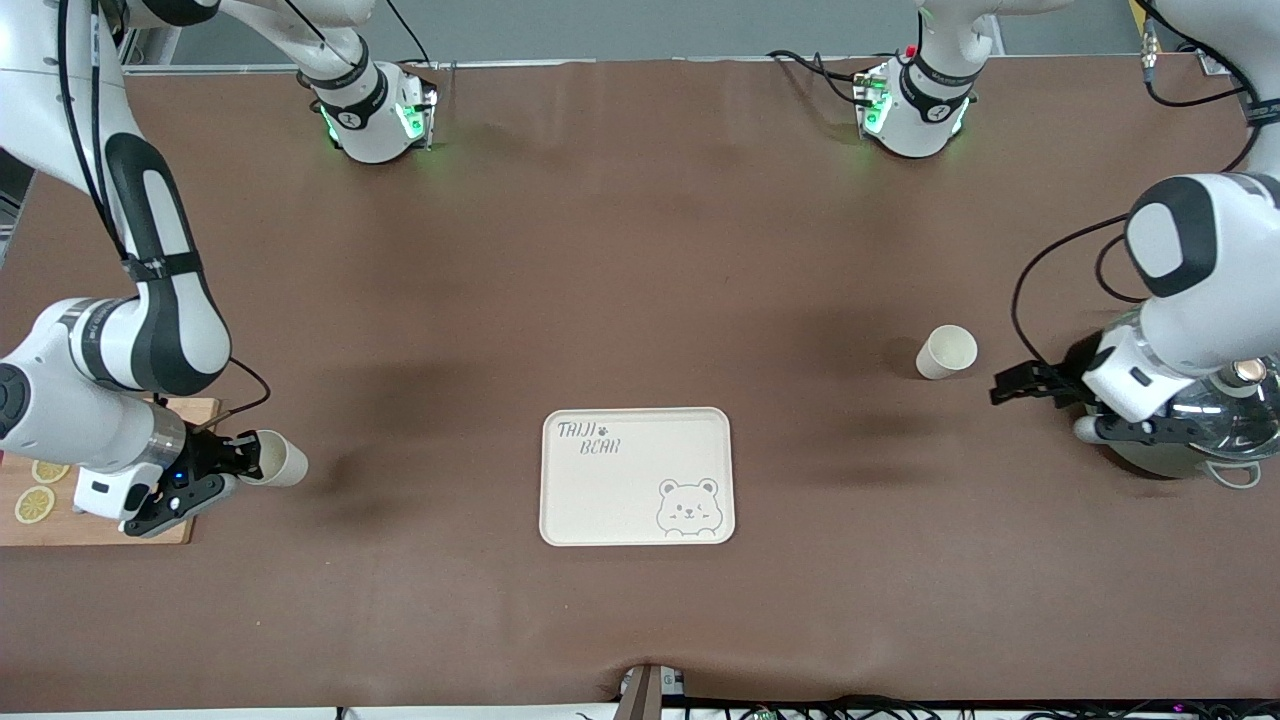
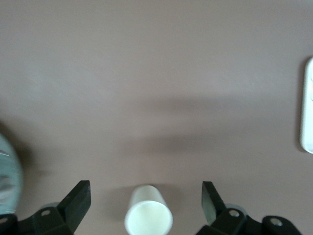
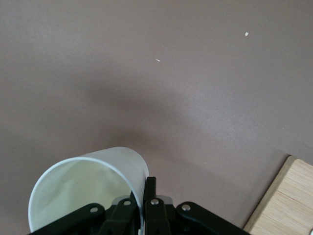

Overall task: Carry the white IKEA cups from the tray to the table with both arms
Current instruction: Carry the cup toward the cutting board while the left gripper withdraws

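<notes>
The right end effector (image 1: 243, 462) pinches one cup (image 1: 280, 458) and should lower it gently onto the worktop (image 1: 640, 250); the left end effector (image 1: 1010, 385), released, moves away.

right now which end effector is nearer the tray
Right. The right end effector, shut on a cup, is toward the right arm's end of the tray; the left end effector is open, beside the other cup.
</notes>
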### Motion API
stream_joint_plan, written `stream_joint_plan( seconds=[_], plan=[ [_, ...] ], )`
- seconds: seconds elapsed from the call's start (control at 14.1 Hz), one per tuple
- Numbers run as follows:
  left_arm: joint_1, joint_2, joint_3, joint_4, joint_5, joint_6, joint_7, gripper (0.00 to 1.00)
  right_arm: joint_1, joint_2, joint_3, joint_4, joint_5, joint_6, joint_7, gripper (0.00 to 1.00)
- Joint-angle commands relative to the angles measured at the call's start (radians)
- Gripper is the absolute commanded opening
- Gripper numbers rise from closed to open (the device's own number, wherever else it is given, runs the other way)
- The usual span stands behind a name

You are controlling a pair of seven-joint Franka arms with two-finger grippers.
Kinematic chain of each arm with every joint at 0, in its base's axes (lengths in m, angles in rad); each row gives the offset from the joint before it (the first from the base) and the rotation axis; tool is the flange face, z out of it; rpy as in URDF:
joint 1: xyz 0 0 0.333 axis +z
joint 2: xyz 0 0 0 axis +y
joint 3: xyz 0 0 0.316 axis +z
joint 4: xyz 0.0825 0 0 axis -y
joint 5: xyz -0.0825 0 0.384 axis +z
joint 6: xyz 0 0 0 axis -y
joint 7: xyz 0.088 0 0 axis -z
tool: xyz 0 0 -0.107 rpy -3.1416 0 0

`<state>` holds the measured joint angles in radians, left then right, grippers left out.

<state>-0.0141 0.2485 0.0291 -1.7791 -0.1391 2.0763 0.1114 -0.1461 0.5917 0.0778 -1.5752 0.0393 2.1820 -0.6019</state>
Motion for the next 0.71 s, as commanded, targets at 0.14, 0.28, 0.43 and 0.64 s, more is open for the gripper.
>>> stream_joint_plan(
  seconds=[0.14, 0.28, 0.43, 0.64],
  plan=[
    [0.002, 0.023, -0.005, 0.326, 0.079, -0.331, -0.016, 1.00, -0.035, 0.045, 0.016, -0.006, 0.014, 0.070, -0.095, 0.00],
    [0.000, 0.018, -0.006, 0.427, 0.069, -0.467, -0.024, 1.00, -0.029, 0.051, 0.016, -0.006, 0.014, 0.081, -0.096, 0.00],
    [0.002, -0.007, -0.012, 0.457, 0.067, -0.539, -0.054, 1.00, -0.027, 0.068, 0.016, -0.008, 0.014, 0.102, -0.096, 0.00],
    [0.003, -0.133, -0.015, 0.431, 0.064, -0.558, -0.068, 1.00, -0.023, 0.077, 0.016, -0.008, 0.014, 0.117, -0.096, 0.00]
  ],
)
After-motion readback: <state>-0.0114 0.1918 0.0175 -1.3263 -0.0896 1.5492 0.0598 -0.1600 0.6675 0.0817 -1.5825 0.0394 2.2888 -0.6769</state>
